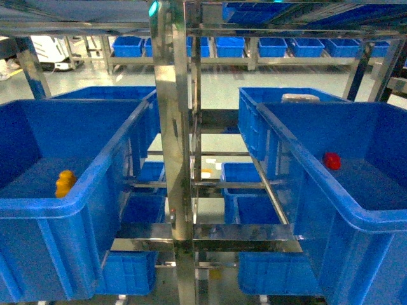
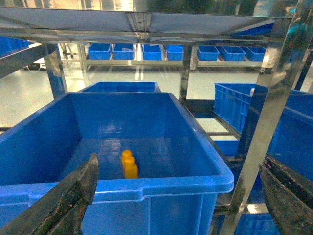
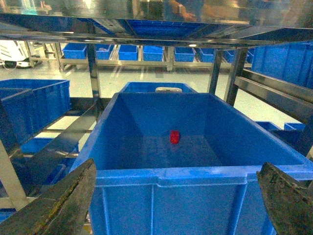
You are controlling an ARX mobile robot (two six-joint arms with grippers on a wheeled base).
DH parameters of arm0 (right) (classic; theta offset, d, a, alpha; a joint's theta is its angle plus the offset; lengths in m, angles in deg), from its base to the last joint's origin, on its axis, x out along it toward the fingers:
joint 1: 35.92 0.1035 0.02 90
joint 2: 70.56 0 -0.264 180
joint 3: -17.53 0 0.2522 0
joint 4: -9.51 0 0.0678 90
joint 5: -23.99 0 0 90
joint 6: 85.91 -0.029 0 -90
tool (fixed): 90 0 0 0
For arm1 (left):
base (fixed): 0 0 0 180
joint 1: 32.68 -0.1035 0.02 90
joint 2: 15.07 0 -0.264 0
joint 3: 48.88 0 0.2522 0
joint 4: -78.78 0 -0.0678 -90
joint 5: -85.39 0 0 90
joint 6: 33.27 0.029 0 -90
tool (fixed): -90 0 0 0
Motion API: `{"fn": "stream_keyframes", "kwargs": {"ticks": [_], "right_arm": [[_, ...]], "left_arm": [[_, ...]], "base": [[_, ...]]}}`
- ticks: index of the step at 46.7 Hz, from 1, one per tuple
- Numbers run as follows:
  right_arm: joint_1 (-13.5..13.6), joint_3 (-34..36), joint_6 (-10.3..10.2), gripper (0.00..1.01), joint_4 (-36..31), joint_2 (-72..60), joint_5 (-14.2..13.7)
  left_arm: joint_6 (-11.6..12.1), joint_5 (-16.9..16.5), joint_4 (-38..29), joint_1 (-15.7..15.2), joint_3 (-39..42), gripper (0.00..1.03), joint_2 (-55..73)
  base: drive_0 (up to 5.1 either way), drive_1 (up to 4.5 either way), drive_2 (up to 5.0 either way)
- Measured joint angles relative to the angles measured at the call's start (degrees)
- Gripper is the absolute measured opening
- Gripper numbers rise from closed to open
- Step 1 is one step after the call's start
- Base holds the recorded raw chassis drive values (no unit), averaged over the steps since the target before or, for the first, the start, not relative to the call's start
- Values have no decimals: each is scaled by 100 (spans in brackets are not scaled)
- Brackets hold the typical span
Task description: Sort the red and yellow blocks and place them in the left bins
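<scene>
Red block awaits pickup; yellow already binned.
Yellow block (image 1: 65,183) lies lower left in the left bin (image 1: 95,190); red block (image 1: 332,161) sits right-centre in the right crate (image 1: 318,184). Both end effectors gape wide, empty; the right must likely descend next.

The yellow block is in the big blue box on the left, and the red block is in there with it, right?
Not quite. The yellow block does sit in the left blue box, but it is alone there. The red block lies in the right blue box. The head view shows both, and the right wrist view shows the red one.
</scene>
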Motion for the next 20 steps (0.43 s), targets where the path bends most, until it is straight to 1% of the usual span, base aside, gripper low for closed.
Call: {"fn": "stream_keyframes", "kwargs": {"ticks": [20], "right_arm": [[0,0,0,98,0,0,2]], "left_arm": [[0,0,0,0,0,98,0]], "base": [[0,0,0]]}}
